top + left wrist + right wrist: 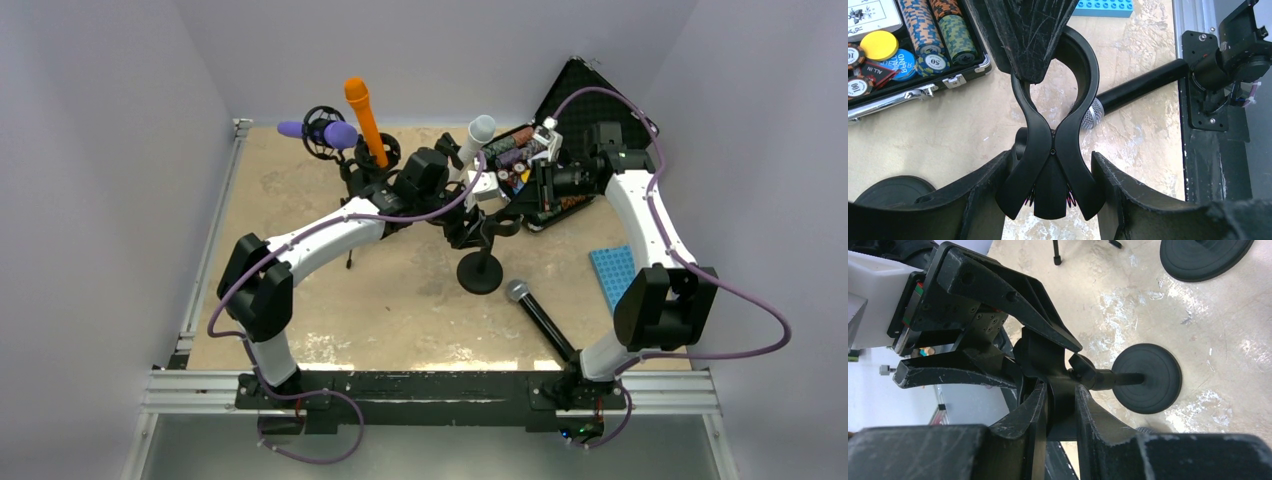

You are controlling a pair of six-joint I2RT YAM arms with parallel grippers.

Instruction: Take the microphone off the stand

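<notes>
The black microphone [540,315] with a silver mesh head lies flat on the table, off the stand; the left wrist view shows it [1138,87] beyond the clip. The black stand [480,272] has a round base [1148,377] and a spring clip [1050,150] whose ring holds nothing. My left gripper [1052,160] is closed on the clip's handles. My right gripper [1060,400] is shut on the clip's ring from the other side. One right finger [1030,35] covers the top of the ring.
At the back stand an orange microphone [365,120], a purple one [325,132] and a white one [478,135]. An open poker chip case [530,170] sits back right, a blue studded plate [615,275] to the right. Another stand base [1198,257] is close.
</notes>
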